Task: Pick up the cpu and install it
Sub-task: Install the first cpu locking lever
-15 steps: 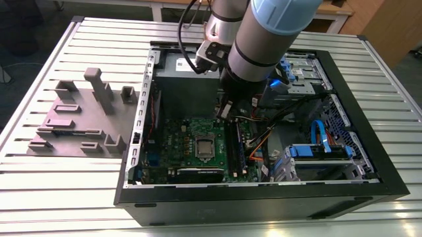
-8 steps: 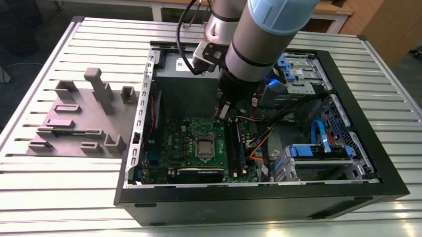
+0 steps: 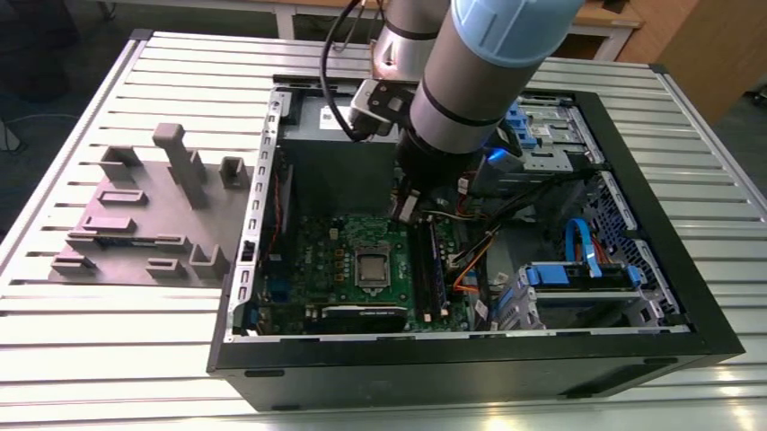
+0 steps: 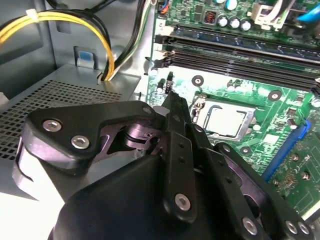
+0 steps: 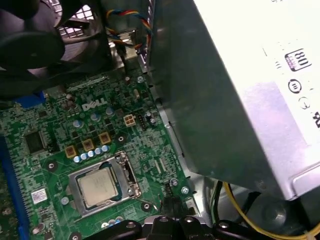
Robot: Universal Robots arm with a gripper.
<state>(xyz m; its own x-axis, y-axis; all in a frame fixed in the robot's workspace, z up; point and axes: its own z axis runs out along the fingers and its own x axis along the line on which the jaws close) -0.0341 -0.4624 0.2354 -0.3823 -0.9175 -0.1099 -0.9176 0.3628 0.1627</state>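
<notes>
The cpu lies flat in the metal-framed socket of the green motherboard, silvery top up. It also shows in both wrist views, as the cpu and the cpu. My gripper hangs inside the open computer case, a little above the board and off to the side of the socket, towards the power supply. Its black fingers are drawn together with nothing between them. It does not touch the cpu.
A grey power supply stands close beside the gripper, with yellow cables running by it. Memory slots run along one side of the socket. A grey block fixture sits on the exterior view's left, blue drive bays on its right.
</notes>
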